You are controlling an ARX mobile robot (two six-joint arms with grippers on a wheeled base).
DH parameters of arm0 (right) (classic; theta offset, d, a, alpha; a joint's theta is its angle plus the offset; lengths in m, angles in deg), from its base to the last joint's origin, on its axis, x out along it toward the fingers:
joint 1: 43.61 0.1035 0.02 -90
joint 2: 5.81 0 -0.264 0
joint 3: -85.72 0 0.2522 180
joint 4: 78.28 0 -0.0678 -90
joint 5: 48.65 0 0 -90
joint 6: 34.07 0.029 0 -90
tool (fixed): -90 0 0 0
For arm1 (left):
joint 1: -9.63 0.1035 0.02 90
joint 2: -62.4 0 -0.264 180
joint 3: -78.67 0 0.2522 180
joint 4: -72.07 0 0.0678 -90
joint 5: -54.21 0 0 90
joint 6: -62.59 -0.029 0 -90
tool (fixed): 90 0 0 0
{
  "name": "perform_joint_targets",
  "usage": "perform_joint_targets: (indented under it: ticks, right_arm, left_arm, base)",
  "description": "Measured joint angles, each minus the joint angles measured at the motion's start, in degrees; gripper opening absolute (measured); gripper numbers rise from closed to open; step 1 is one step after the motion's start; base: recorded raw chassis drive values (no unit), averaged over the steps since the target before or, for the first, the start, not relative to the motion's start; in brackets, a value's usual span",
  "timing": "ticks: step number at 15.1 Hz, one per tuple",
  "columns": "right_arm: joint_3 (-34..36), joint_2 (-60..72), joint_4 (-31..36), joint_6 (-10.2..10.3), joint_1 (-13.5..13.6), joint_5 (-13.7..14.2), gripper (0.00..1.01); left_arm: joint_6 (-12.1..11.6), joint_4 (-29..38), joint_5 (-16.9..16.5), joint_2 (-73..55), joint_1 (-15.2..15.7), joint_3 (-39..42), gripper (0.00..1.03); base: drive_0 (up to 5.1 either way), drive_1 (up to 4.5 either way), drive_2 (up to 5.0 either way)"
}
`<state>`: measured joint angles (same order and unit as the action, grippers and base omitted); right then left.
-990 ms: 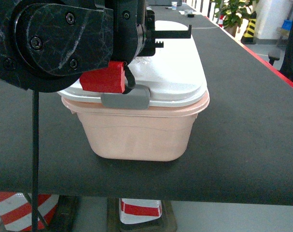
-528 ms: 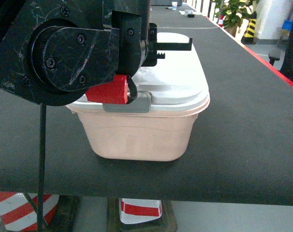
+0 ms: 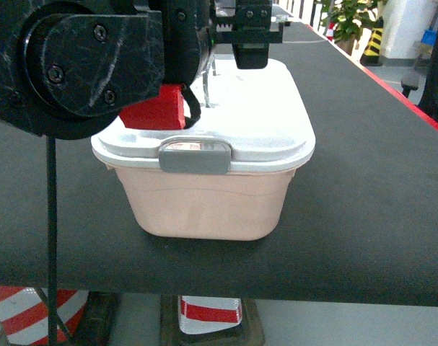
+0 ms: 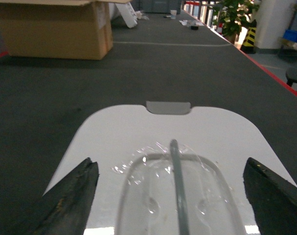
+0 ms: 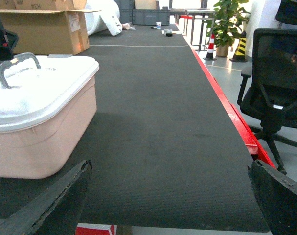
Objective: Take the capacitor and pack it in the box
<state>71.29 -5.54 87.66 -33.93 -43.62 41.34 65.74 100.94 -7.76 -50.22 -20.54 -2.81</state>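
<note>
**Lid closed, left arm lifted off the handle**

On the black table (image 3: pixel 377 180) in front of you:

- the box (image 3: pixel 211 202): pink tub, white lid (image 3: pixel 262 108) seated flat, grey latch (image 3: pixel 195 156) at the near rim. A second ago the left arm hung low over this latch; it has since risen.
- the left gripper (image 4: pixel 170 196): fingers spread wide either side of the grey handle (image 4: pixel 176 181), gripping nothing.
- the right gripper (image 5: pixel 170 205): fingers wide apart, empty, beside the box.
- the capacitor: not visible in any view; you cannot tell whether it lies under the lid.
- cardboard carton (image 4: pixel 53 29): well behind.

Judgement: packing looks finished, with only withdrawal remaining.
</note>
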Motion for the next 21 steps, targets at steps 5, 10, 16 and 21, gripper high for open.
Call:
perform_joint_targets:
  ticks: [5,10,16,21]
  right_arm:
    - [0.0,0.0,0.0,0.0,0.0,0.0,0.98]
    - [0.0,0.0,0.0,0.0,0.0,0.0,0.98]
    - [0.0,0.0,0.0,0.0,0.0,0.0,0.98]
    - [0.0,0.0,0.0,0.0,0.0,0.0,0.98]
  left_arm:
    - [1.2,4.4,-1.4,11.4,12.9,7.2,0.98]
    - [1.4,4.7,-1.7,13.6,14.9,9.7,0.98]
    - [-2.1,8.4,-20.1,32.3,22.1,37.4,0.28]
    - [-2.2,9.5,-23.6,45.8,25.7,53.4,0.02]
  base:
    - [0.0,0.0,0.0]
    - [0.0,0.0,0.0]
    - [0.0,0.0,0.0]
    - [0.0,0.0,0.0]
